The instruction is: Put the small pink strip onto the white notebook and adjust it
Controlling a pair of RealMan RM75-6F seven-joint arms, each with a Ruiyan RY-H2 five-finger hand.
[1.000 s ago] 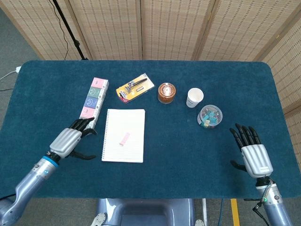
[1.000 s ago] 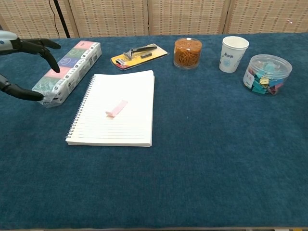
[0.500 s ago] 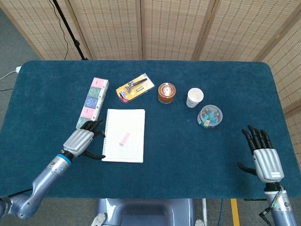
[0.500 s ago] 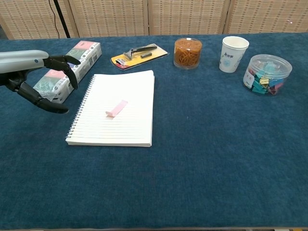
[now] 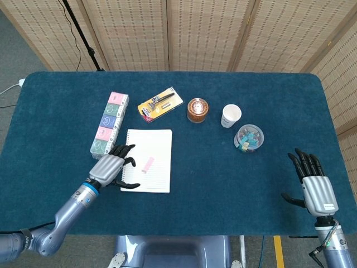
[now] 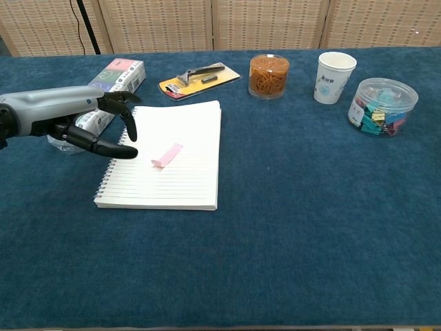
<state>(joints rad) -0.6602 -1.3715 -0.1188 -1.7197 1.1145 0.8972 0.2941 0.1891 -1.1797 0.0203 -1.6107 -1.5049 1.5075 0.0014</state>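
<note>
Pink strip: the small pink strip [image 5: 148,163] lies flat on the white notebook [image 5: 156,146], a little near of the page's middle, set on a slant. In the chest view it [image 6: 167,154] rests on the ruled lines, apart from my fingers.
White notebook: it [image 6: 186,131] lies open at a ruled page on the blue table [image 5: 223,184], its spiral binding along the left edge.
My left hand: my left hand [image 5: 110,169] hovers over the notebook's left edge, palm down. My fingers [image 6: 129,118] are spread and hold nothing; the thumb reaches out low toward the strip, its tip just left of it and not touching.
My right hand: my right hand [image 5: 314,187] is at the near right of the table, well apart from everything, fingers apart and pointing far, holding nothing. The chest view does not show it.
Tissue pack: a long pack [image 5: 109,123] with coloured panels lies left of the notebook, running far to near; my left arm partly covers its near end in the chest view.
Far row: a yellow card with a razor [image 5: 160,103], a clear jar of rubber bands [image 5: 197,109], and a white paper cup [image 5: 230,115] stand far of the notebook, left to right.
Clip tub: a clear round tub of coloured clips [image 5: 249,138] sits near and right of the cup.
</note>
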